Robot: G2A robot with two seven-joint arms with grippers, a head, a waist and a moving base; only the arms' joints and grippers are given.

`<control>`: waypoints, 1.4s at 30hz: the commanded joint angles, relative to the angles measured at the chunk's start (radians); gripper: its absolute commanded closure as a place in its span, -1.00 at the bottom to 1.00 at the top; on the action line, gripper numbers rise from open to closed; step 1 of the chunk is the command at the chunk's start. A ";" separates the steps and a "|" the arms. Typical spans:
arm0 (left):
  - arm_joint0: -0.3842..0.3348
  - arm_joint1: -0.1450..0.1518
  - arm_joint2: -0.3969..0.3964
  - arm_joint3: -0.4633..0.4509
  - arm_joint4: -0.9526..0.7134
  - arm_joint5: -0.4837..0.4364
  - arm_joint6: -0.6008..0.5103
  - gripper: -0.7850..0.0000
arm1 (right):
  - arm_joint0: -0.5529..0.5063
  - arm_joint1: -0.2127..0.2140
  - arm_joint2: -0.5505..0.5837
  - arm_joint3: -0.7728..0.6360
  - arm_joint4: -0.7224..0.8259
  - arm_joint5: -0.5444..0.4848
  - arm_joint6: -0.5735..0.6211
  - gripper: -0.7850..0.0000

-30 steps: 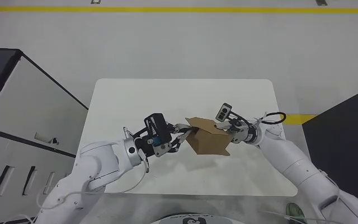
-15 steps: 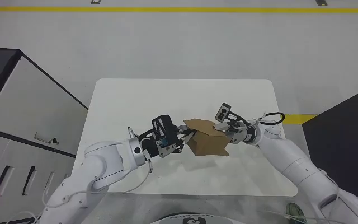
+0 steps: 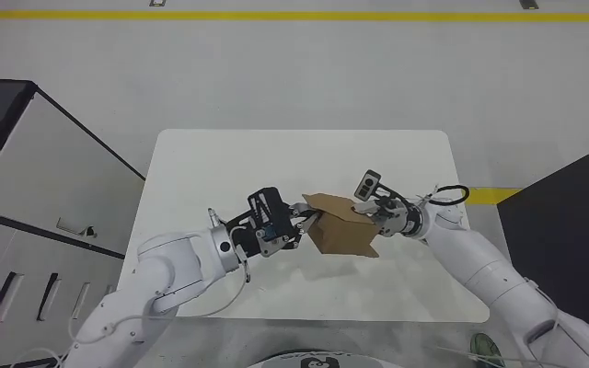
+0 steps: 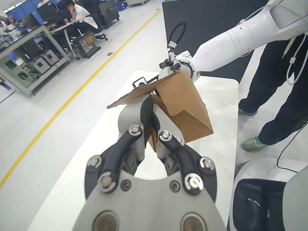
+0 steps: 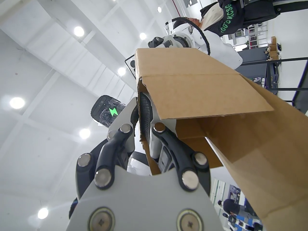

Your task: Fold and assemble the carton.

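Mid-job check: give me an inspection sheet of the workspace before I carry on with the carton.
surface: white table, rounded corners.
job's things: brown carton, partly erected, one flap sticking out open.
clutter: nothing seen.
grippers: left gripper shut on a carton edge; right gripper shut on the opposite edge.
cables: black loop at the right wrist, apart from the carton.
surroundings: yellow line on the floor; dark cabinet beside the table.

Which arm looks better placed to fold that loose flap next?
Likely left: the left gripper pinches the box edge beside the loose flap, while the right gripper holds the far end.
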 commanded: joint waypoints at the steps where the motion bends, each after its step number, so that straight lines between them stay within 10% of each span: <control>1: 0.006 0.000 -0.003 -0.004 0.004 0.001 0.004 1.00 | 0.000 0.000 0.000 0.005 0.007 0.013 0.000 1.00; 42: 0.072 -0.007 0.009 -0.048 0.285 0.049 0.142 1.00 | 0.003 -0.010 -0.024 0.017 0.014 0.104 0.000 1.00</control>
